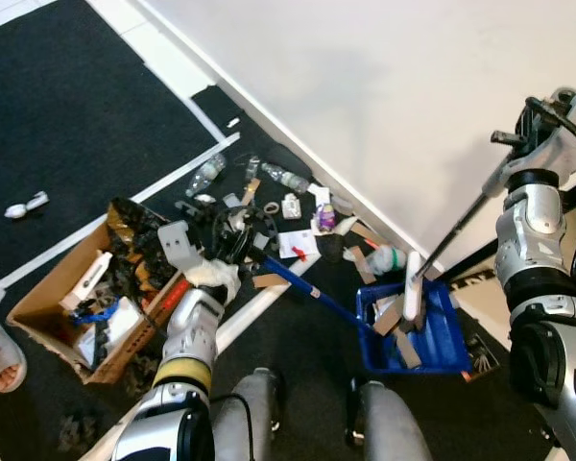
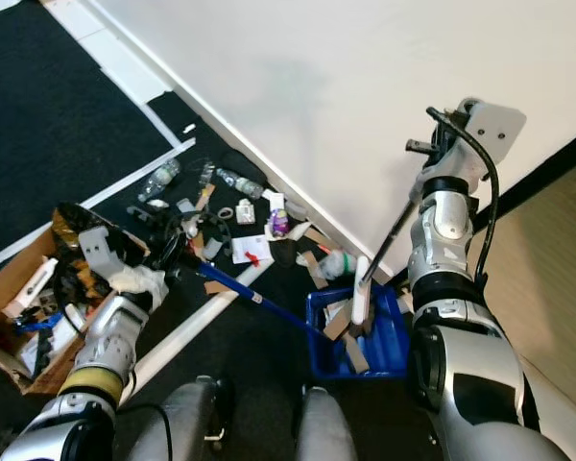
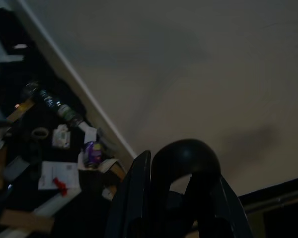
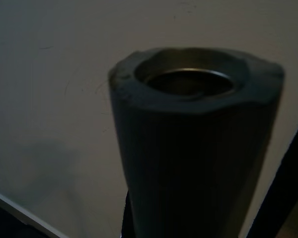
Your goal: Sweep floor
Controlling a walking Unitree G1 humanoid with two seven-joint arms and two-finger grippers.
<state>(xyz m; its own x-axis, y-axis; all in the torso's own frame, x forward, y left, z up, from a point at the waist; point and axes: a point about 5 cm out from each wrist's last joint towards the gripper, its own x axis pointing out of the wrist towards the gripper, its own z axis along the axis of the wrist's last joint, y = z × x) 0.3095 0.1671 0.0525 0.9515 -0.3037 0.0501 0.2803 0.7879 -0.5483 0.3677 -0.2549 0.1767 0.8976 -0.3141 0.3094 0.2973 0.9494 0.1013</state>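
Blue plastic dustpan (image 1: 440, 338) on black floor (image 1: 67, 115), holding few cardboard scraps. Right end effector (image 1: 520, 134) clamps broom's long handle; left end effector (image 1: 232, 238) grip on blue dustpan handle unclear. Most litter (image 1: 288, 206) along wall edge unswept.

Black floor (image 1: 67, 106) carries a cardboard box (image 1: 53, 305), blue dustpan (image 1: 451, 341), and scattered litter (image 1: 298, 211).

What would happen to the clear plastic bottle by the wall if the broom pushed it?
The clear plastic bottle lies on its side on the black floor, so it would probably roll rather than slide. It looks nearly empty, so it is likely light and might skitter off. The white wall stands close behind, which would probably stop it.
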